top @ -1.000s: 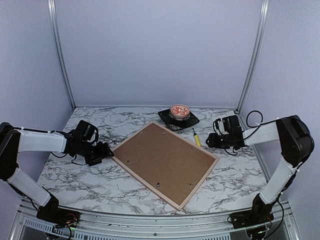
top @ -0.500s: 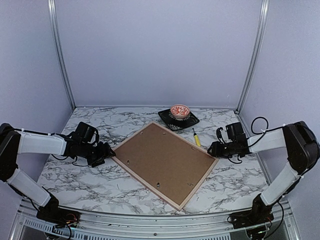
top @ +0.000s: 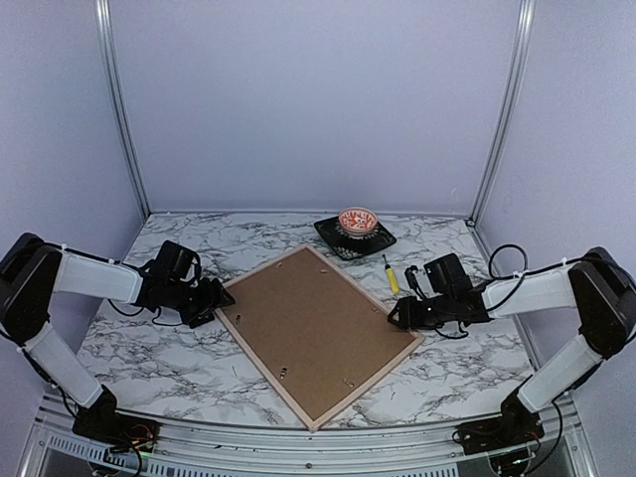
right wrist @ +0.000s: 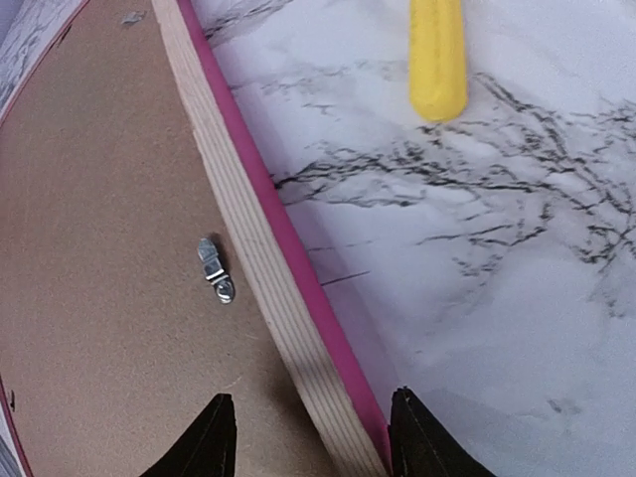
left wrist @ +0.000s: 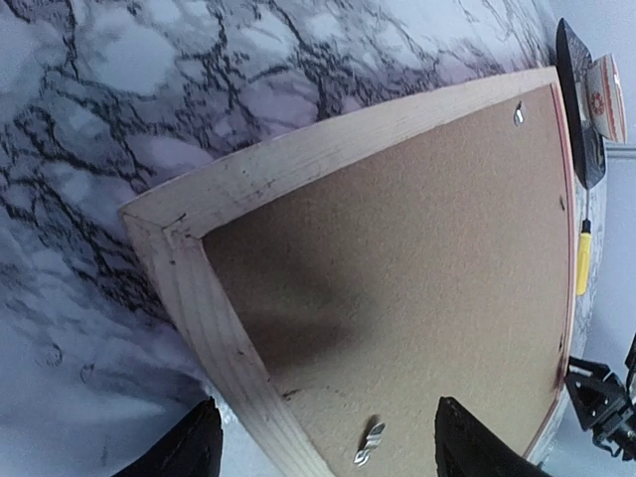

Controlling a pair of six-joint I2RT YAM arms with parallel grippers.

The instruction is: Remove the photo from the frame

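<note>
The frame (top: 263,370) lies face down on the marble table, pale wood back up, with its pink edge (right wrist: 290,243) showing along the right side. A brown backing board (top: 313,328) fills it and hides the photo. My left gripper (top: 221,301) is open at the frame's left corner; in the left wrist view it (left wrist: 333,449) straddles the wooden rail (left wrist: 328,159) and a small metal clip (left wrist: 368,444). At the frame's right side my right gripper (top: 397,316) is open, and the rail (right wrist: 238,219) runs between the jaws of that gripper (right wrist: 313,432).
A yellow-handled screwdriver (top: 391,274) lies just beyond the frame's right side, close ahead of the right gripper. A patterned bowl (top: 358,221) sits on a black plate (top: 333,235) at the back. Another metal clip (right wrist: 214,268) sits on the board by the right rail.
The right gripper dropped and moved left onto the frame's right side, its jaws narrowing. The frame turned, its near corner swinging left. The left gripper edged onto the left corner.
</note>
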